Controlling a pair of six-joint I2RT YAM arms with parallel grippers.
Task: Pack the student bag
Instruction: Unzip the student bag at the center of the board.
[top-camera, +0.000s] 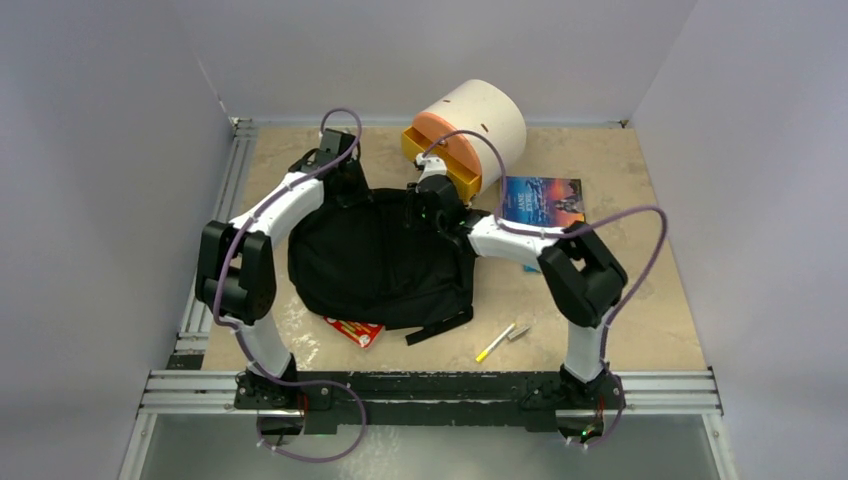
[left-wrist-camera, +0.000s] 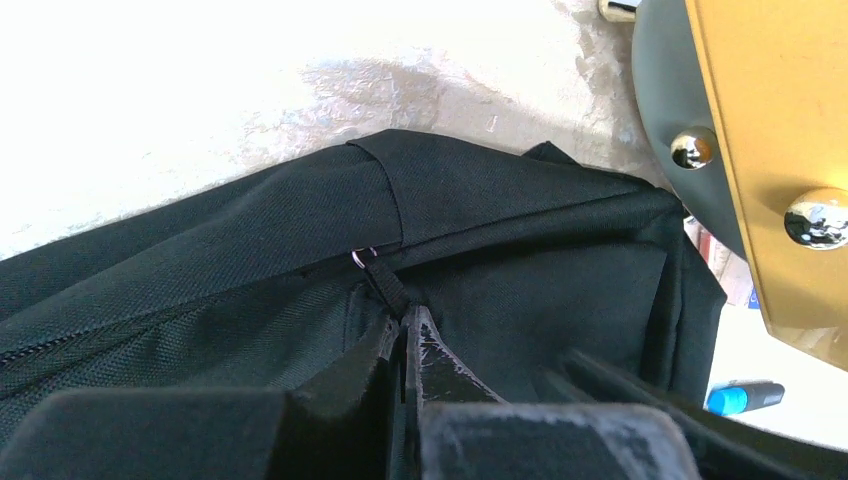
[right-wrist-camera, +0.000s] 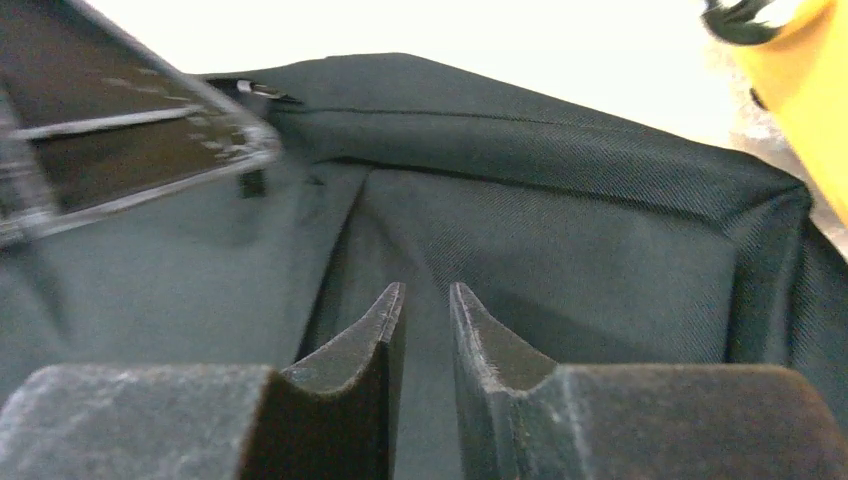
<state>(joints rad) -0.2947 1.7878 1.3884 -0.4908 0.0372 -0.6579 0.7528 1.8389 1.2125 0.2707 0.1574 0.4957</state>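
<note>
The student bag (top-camera: 380, 270) lay at the centre of the table (top-camera: 650, 330). The left gripper (left-wrist-camera: 405, 325) was clamped on its zipper pull (left-wrist-camera: 383, 283) at the bag's 11 o'clock; the right gripper (right-wrist-camera: 427, 300) (1 o'clock) stood narrowly parted, gripping nothing.

— Where's the student bag (top-camera: 380, 265)?
— Flat on the surface (top-camera: 640, 300), centre-left: a soft black fabric heap.
— Straps?
— One black strap (top-camera: 440, 325) trails from its near edge; a zipper pull (left-wrist-camera: 375, 275) sits on the top seam.
</note>
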